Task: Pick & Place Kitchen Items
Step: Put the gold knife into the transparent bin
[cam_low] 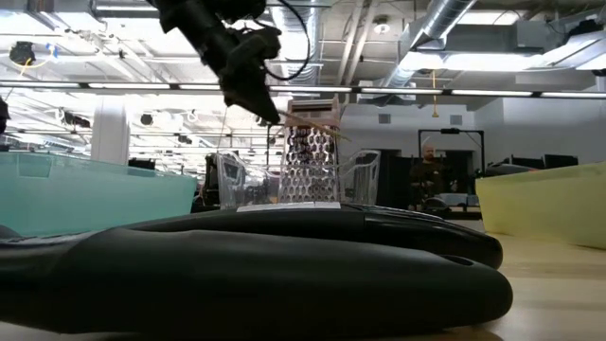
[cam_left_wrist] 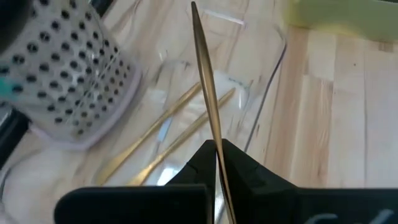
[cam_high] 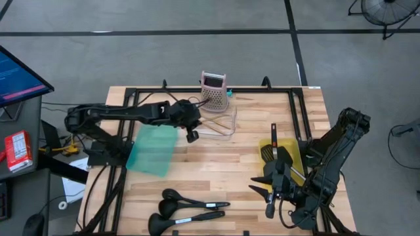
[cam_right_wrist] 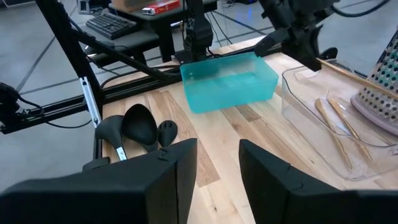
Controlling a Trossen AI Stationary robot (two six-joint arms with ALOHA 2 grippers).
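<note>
**Left hand held a golden stick over the clear tray**

Seen from above, a pale wooden worktop (cam_high: 216, 164) carried three trays and a scatter of kitchen tools. The left hand (cam_high: 191, 134) reached in from the left side and hung near the middle of the far half of the worktop, beside a clear tray (cam_high: 220, 124). Its fingers were pressed together on a thin golden stick (cam_left_wrist: 208, 93), which stuck out past the fingertips and pointed over that tray. Two more golden sticks (cam_left_wrist: 168, 134) lay side by side on the clear tray's floor. A pink perforated grater (cam_high: 214, 90) stood upright at the tray's far end.

A blue-green tray (cam_high: 152, 149) sat just left of the left hand, near the left arm.

The right hand (cam_high: 275, 187) hung over the right side of the worktop, close to the near edge, its two fingers (cam_right_wrist: 171, 177) standing apart with nothing between them. Just beyond it sat a yellow tray (cam_high: 296, 156) holding a black slotted turner (cam_high: 268, 152) and a utensil with a red-marked handle (cam_high: 273, 134).

Three black ladles and spoons (cam_high: 187, 211) lay together near the front edge of the worktop, handles pointing right, well apart from both hands.
</note>
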